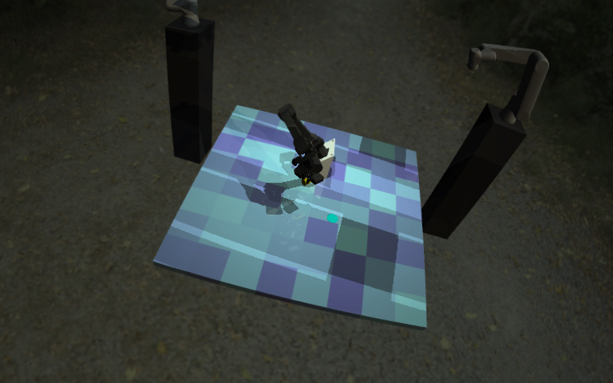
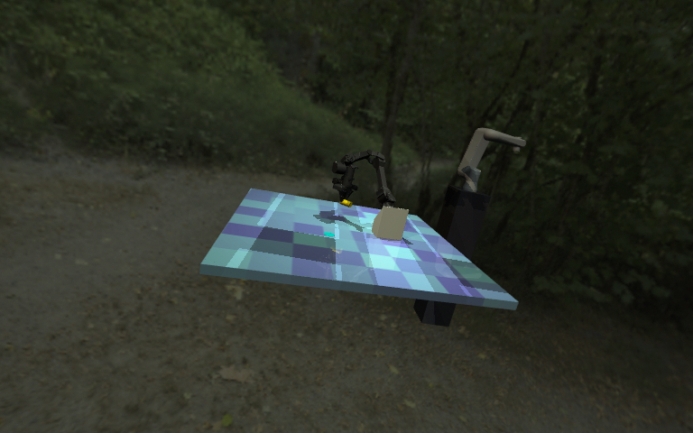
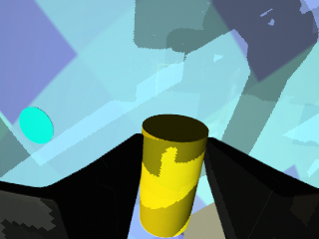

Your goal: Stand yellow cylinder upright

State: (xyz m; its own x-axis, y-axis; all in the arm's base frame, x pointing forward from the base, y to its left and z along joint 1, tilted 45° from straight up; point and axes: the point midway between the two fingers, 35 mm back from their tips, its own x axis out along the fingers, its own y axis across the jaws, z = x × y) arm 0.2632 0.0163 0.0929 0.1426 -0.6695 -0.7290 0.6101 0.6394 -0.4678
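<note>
The jaws grip the yellow cylinder, mostly hidden from above, plain in the wrist view.

yellow cylinder: 1 | cyan circle: 1 | beige block: 1 | dark pedestals: 2 | checkered table: 1

In top view, circle is lying flat on table, a bit R of ctr; block is standing on table too, nearer the far edge. Cylinder is sitting btwn fingers of hand, tilted, near block, apart from circle. Pedestals and are standing L & R of table, each w/ an arm on top.
</note>
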